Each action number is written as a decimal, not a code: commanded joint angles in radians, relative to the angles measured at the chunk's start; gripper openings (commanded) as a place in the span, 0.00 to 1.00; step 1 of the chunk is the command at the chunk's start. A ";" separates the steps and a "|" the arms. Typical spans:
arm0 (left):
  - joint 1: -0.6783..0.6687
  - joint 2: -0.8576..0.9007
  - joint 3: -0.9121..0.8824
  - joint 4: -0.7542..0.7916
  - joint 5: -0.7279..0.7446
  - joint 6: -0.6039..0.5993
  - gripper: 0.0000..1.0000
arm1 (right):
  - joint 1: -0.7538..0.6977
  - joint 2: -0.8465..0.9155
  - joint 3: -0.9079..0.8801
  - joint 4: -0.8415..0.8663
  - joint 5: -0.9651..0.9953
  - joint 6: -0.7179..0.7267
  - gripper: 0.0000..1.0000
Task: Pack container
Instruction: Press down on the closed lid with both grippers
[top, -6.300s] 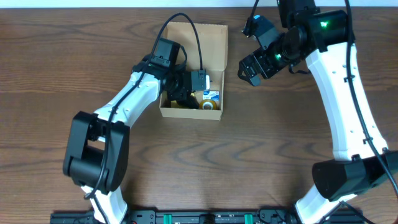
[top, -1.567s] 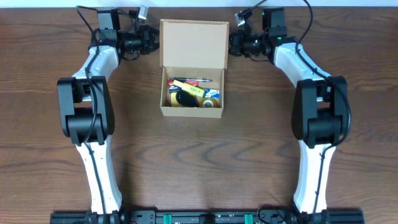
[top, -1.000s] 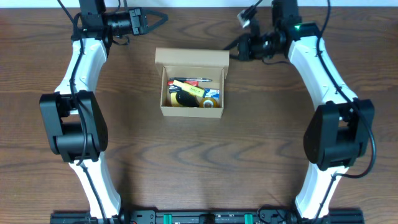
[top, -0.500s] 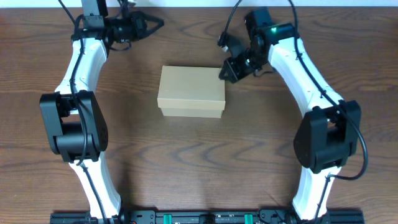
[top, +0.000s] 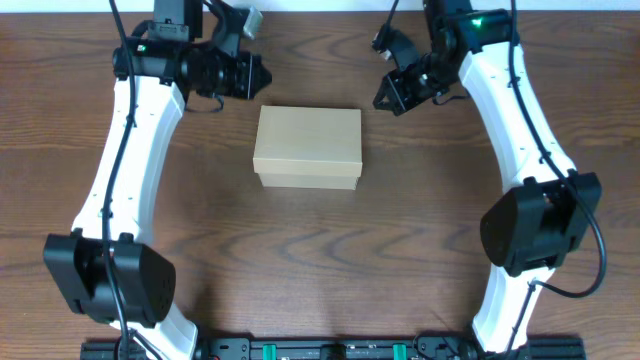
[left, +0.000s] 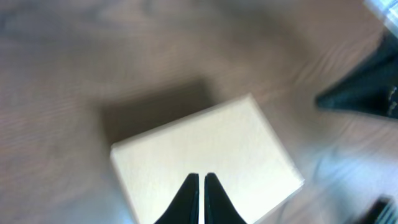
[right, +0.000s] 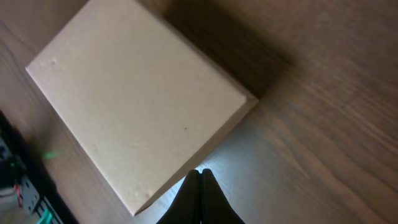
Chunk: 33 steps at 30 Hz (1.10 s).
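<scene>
Desk (top: 320, 260): dark wood, carried only container. Container (top: 307, 147): sat mid-desk between arms, flap lid down flat, contents hidden. Risk, judged: lid probably untucked and could spring up. A low sweep by either arm could clip a corner and skew the box. Left claw (left: 200, 186): clenched, empty, near back-left corner, not touching. Right claw (right: 200, 180): clenched, empty, near back-right corner, apart.
</scene>
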 joint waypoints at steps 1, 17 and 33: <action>-0.035 0.023 -0.004 -0.094 -0.166 0.144 0.06 | 0.055 -0.028 0.018 -0.003 0.044 -0.019 0.01; -0.073 0.037 -0.284 -0.147 -0.210 0.156 0.06 | 0.094 -0.051 0.018 -0.031 0.032 0.124 0.01; -0.072 0.037 -0.328 -0.114 -0.234 0.156 0.06 | 0.250 -0.051 -0.216 -0.010 0.172 0.161 0.02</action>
